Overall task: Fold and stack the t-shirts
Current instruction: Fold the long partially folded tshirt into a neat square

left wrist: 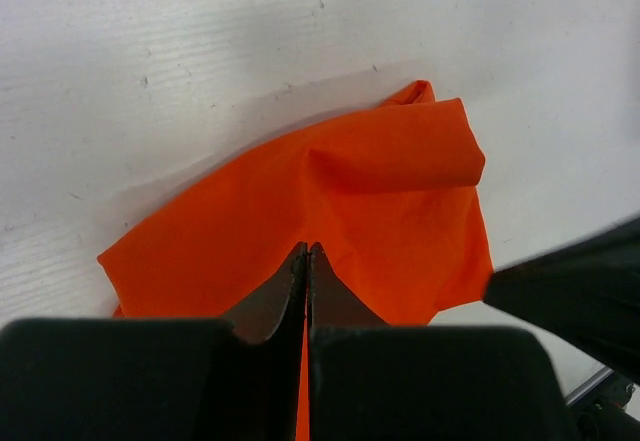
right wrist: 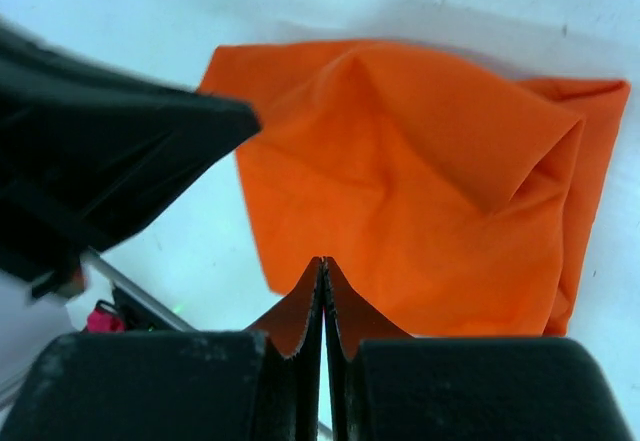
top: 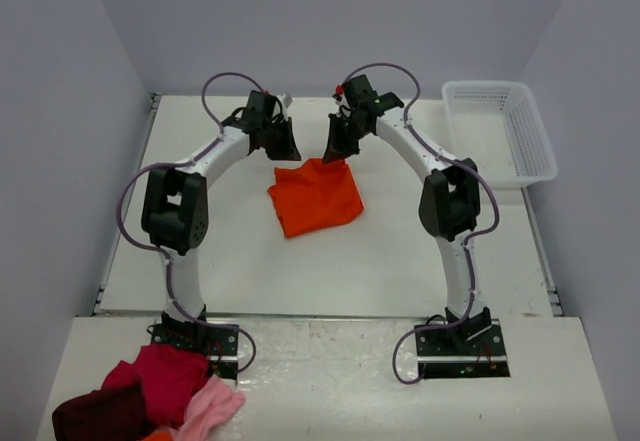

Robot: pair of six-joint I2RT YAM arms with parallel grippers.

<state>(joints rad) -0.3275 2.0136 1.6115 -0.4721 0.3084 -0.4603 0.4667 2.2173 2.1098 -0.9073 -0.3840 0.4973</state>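
Note:
One bright orange t-shirt (top: 315, 199) lies folded into a rough square in the middle of the white table, with a small raised peak on its far edge. It also shows in the left wrist view (left wrist: 380, 191) and the right wrist view (right wrist: 420, 191). My left gripper (top: 285, 149) is at the shirt's far left corner. Its fingers are pressed together (left wrist: 307, 251) over the cloth. My right gripper (top: 335, 151) is at the far edge by the peak, also shut (right wrist: 323, 263). I see no cloth pinched between either pair of tips.
A white plastic basket (top: 500, 131) stands at the far right of the table (top: 200, 251). A pile of dark red, red and pink clothes (top: 150, 396) lies at the near left by the left arm's base. Each gripper shows as a black shape in the other's wrist view.

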